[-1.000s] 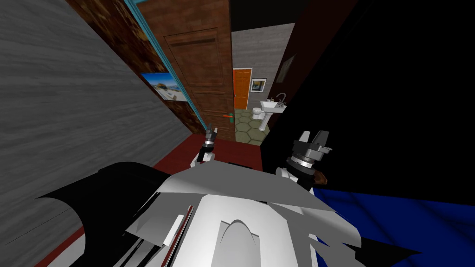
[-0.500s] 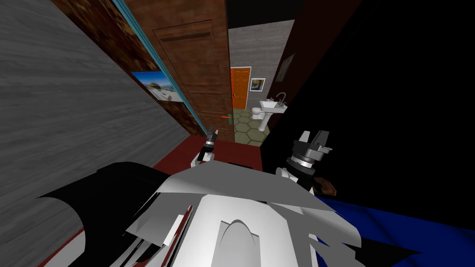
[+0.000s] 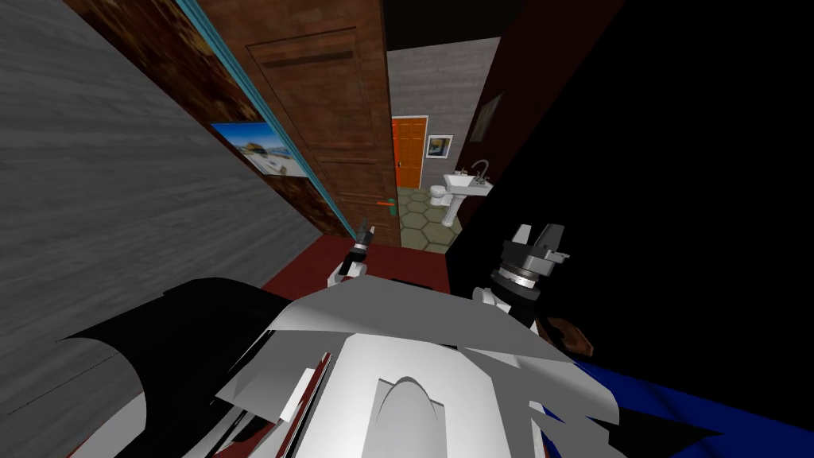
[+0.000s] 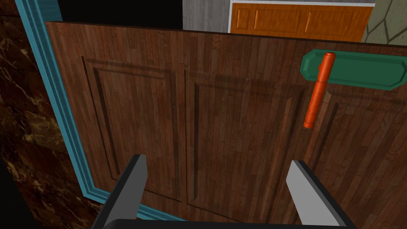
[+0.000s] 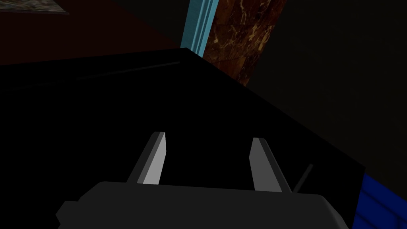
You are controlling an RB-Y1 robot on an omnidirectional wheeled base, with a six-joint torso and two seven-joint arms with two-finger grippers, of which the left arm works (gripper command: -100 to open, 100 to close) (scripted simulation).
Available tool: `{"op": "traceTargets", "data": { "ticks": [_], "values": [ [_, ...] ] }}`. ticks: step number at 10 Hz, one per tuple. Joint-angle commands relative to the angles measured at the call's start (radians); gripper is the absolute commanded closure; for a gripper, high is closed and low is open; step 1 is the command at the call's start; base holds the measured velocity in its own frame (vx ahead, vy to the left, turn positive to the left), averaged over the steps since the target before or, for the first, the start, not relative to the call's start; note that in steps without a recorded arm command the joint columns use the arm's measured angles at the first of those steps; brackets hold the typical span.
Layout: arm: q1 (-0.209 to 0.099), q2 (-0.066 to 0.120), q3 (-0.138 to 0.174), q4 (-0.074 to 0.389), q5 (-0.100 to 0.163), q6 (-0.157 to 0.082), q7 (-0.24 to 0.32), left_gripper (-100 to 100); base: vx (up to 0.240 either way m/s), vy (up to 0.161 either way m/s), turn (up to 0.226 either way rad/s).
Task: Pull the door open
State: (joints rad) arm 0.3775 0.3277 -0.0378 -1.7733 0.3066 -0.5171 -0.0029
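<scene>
The brown wooden door [image 3: 334, 119] stands ajar in a teal frame [image 3: 238, 79], straight ahead of me. Its orange lever handle [image 3: 388, 204] sits on a green plate near the free edge. My left gripper [image 3: 366, 233] is just below and left of the handle, short of the door. In the left wrist view the left gripper [image 4: 217, 162] is open, facing the door panel [image 4: 179, 119]; the orange handle [image 4: 318, 91] and green plate [image 4: 357, 69] lie beyond one finger [image 4: 306, 187], untouched. My right gripper [image 3: 540, 237] is held to the right; the right gripper [image 5: 208, 137] is open and empty over a dark surface.
Past the door's edge is a room with a hexagon-tiled floor, a white sink [image 3: 465, 184], a toilet [image 3: 439, 193] and an orange door [image 3: 409, 151]. A grey wall and a marble wall with a picture [image 3: 258, 147] run along my left. A black area lies to the right.
My view has shifted: the door, its frame and the wall picture have slid left and grown larger. The left gripper sits slightly lower in view, still open. The right arm looks unmoved.
</scene>
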Motion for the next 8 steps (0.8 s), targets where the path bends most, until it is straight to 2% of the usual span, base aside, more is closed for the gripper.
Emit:
{"op": "traceTargets", "data": {
  "ticks": [1, 2, 4, 6, 8],
  "values": [
    [-0.016, 0.020, 0.001, 0.034, 0.016, 0.015, 0.009, -100, 0.147, 0.019, -0.031],
    [-0.024, 0.034, -0.003, 0.065, 0.028, 0.022, 0.015, -100, 0.139, 0.042, -0.043],
    [-0.033, 0.049, -0.006, 0.096, 0.040, 0.029, 0.021, -100, 0.127, 0.018, -0.037],
    [-0.049, 0.075, -0.013, 0.155, 0.062, 0.043, 0.032, -100, 0.157, 0.029, -0.047],
    [-0.057, 0.088, -0.016, 0.183, 0.072, 0.049, 0.037, -100, 0.135, 0.028, -0.026]
  ]
}}
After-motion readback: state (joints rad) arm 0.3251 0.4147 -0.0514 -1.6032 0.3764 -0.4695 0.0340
